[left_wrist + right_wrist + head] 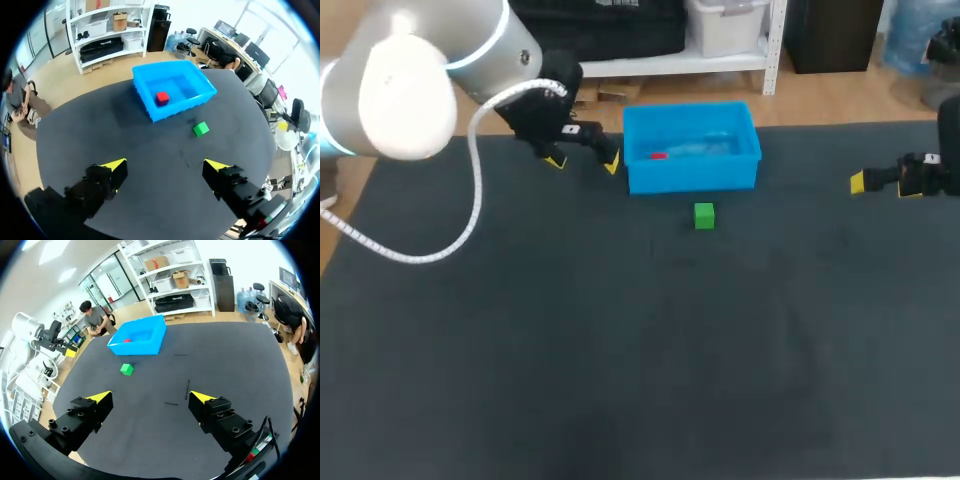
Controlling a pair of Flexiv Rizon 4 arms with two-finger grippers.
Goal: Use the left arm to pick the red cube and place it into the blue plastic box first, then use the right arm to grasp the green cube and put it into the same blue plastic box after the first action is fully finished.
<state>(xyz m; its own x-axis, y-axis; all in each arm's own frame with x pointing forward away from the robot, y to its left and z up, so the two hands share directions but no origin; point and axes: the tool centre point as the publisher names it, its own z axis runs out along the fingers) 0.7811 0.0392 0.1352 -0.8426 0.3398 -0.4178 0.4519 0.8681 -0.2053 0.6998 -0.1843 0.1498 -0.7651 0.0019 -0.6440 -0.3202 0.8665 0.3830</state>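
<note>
The left claw [165, 165], released and empty, hangs back from the blue plastic box [182, 106], where the red cube [161, 97] lies. The green cube [201, 129] sits on the tabletop [100, 130] just beside the box, well ahead of the released right claw [151, 397].

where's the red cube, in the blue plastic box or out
In: the red cube sits on the floor of the blue plastic box.

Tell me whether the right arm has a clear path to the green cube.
Probably yes: the green cube stands apart from the blue box, with only bare table between it and the open right gripper.
</note>
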